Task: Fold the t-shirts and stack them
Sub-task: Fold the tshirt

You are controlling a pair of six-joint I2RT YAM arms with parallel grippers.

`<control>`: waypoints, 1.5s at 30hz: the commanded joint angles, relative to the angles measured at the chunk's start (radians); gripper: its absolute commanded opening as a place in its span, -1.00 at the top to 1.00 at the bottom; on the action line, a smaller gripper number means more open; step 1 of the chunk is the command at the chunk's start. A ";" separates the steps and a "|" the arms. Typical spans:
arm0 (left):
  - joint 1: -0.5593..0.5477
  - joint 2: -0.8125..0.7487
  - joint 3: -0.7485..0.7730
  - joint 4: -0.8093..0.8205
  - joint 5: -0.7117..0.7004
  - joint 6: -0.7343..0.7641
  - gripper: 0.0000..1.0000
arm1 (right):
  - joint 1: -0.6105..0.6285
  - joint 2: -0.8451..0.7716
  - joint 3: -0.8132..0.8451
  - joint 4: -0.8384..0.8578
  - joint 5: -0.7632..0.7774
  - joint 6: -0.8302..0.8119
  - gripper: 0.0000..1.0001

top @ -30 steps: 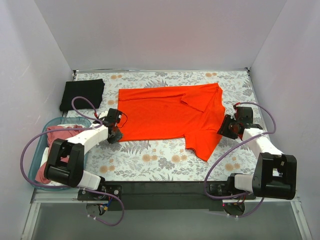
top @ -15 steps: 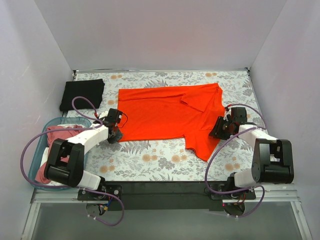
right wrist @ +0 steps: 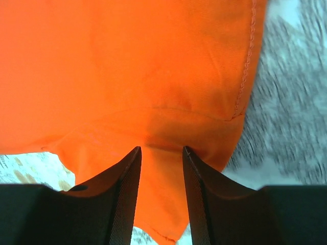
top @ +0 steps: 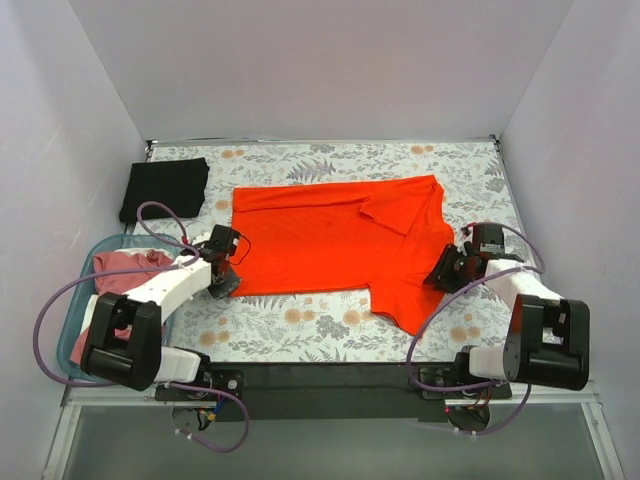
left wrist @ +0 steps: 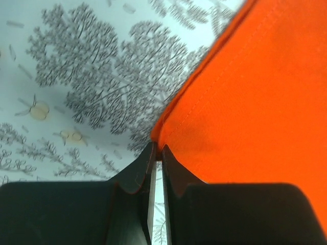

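Orange-red t-shirt [top: 330,235] spread flat across the middle of the floral worktop [top: 320,330], hem toward the left edge; left gripper [left wrist: 157,149] closed tight at the near hem corner, with at most the tip of the cloth between its fingers; right gripper [right wrist: 161,150] with fingers apart astride a ridge of the near sleeve, not clamped. Likely failures: so shallow a pinch may slip off the hem when lifted; the right fingers may catch one layer only, skewing the fold.
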 commanded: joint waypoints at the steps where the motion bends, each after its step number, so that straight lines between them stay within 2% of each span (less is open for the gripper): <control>1: 0.012 -0.082 -0.026 -0.106 0.008 -0.047 0.99 | -0.030 -0.060 -0.058 -0.235 0.103 0.000 0.08; 4: 0.013 -0.124 -0.036 -0.112 0.033 -0.051 0.95 | -0.031 -0.137 -0.009 -0.266 0.058 0.043 0.07; 6: 0.013 -0.118 0.024 -0.124 0.016 -0.044 0.75 | -0.031 -0.183 0.050 -0.239 0.061 0.042 0.07; 8: 0.018 -0.107 0.085 -0.137 0.010 -0.032 0.64 | -0.031 -0.191 0.096 -0.203 0.034 0.029 0.08; 11: 0.027 -0.090 0.205 -0.086 0.034 -0.016 0.41 | -0.030 -0.154 0.175 -0.099 -0.032 0.026 0.13; 16: 0.076 0.075 0.395 0.065 0.056 0.042 0.14 | -0.031 -0.023 0.286 0.073 -0.063 0.032 0.19; 22: 0.121 0.388 0.651 0.104 0.022 0.077 0.13 | -0.034 0.197 0.418 0.183 -0.069 0.046 0.24; 29: 0.150 0.632 0.819 0.132 -0.007 0.111 0.21 | -0.033 0.389 0.499 0.249 -0.151 0.071 0.27; 35: 0.151 0.711 0.895 0.127 -0.030 0.123 0.31 | -0.033 0.432 0.502 0.254 -0.190 0.063 0.28; 45: 0.150 0.714 0.877 0.097 -0.027 0.120 0.42 | -0.025 0.446 0.479 0.259 -0.212 0.063 0.28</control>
